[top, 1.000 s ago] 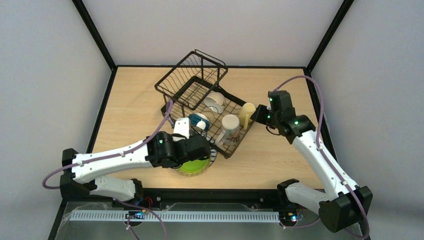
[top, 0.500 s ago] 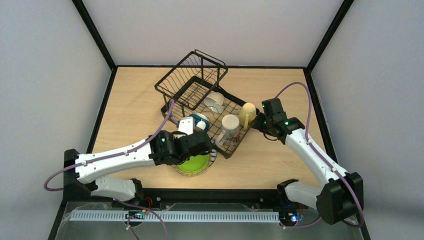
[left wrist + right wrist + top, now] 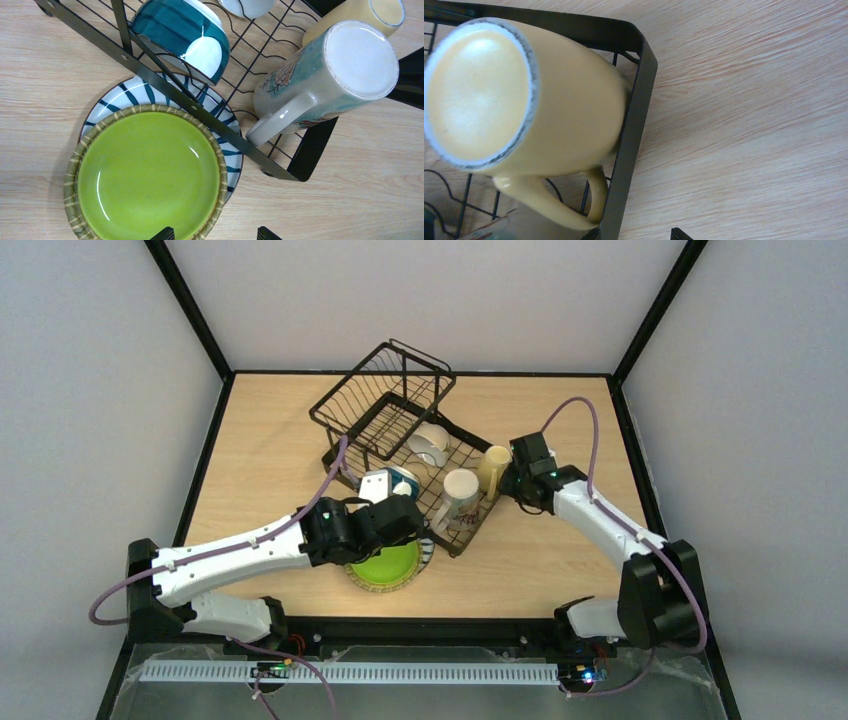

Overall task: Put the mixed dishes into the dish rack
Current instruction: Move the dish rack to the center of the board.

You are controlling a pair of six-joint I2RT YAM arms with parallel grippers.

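While the round green ceramic plate with a striped rim (image 3: 150,172) lies flat on a blue-and-white striped plate, partly under the black wire dish rack (image 3: 225,129), the left gripper (image 3: 214,234), the nearer one, hangs wide open and empty high above the green plate.

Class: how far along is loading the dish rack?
Done: white bowl, blue-outside bowl, cream mug and yellow mug sit in the black wire rack. In hand: nothing; both open, left gripper over the green plate, right gripper beside the yellow mug. Left: that plate and the blue-and-white striped one under it, on the table.
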